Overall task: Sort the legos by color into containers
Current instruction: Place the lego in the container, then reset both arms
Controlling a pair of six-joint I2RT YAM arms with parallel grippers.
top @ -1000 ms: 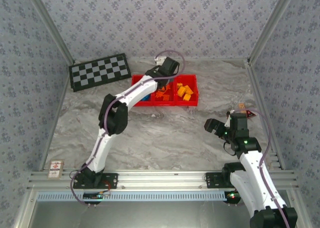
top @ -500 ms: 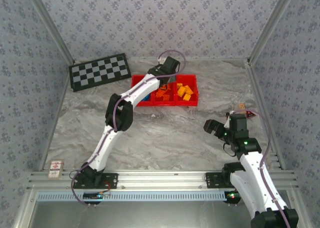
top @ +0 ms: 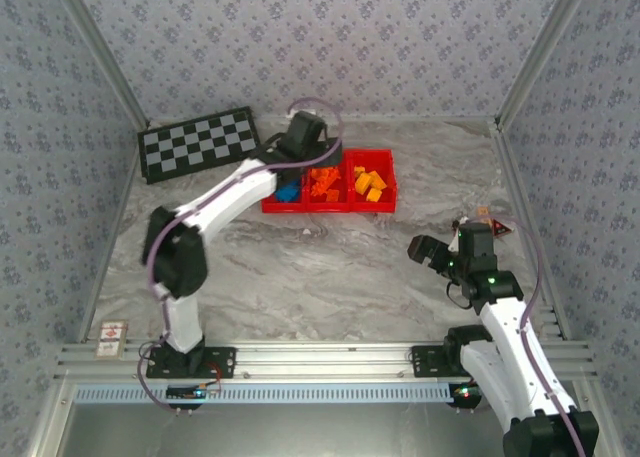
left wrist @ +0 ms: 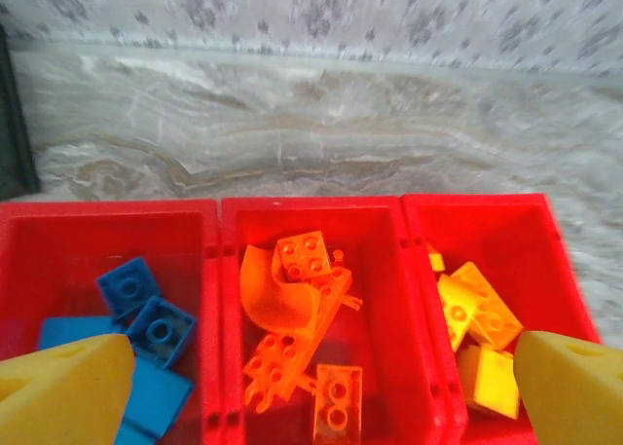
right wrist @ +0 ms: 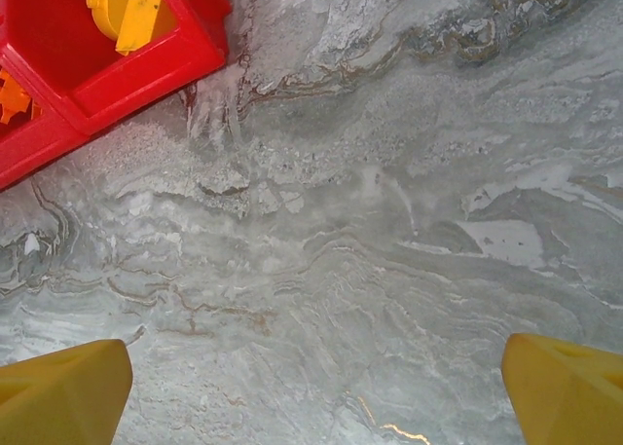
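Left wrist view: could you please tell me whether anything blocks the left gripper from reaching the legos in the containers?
Nothing visible does. The left gripper hangs open above the open-topped containers, and the legos lie uncovered inside, straight ahead of it.

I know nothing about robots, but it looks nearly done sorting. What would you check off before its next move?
1. Blue legos alone in the left bin of the containers: ok.
2. Orange legos alone in the middle bin: ok.
3. Yellow legos alone in the right bin: ok.
4. Left gripper open, holding nothing, above the bins: ok.
5. Right gripper open, holding nothing, over bare table: ok.
6. No brick left outside the bins: cannot tell. A small orange-red thing lies beside the right arm, too small to identify.
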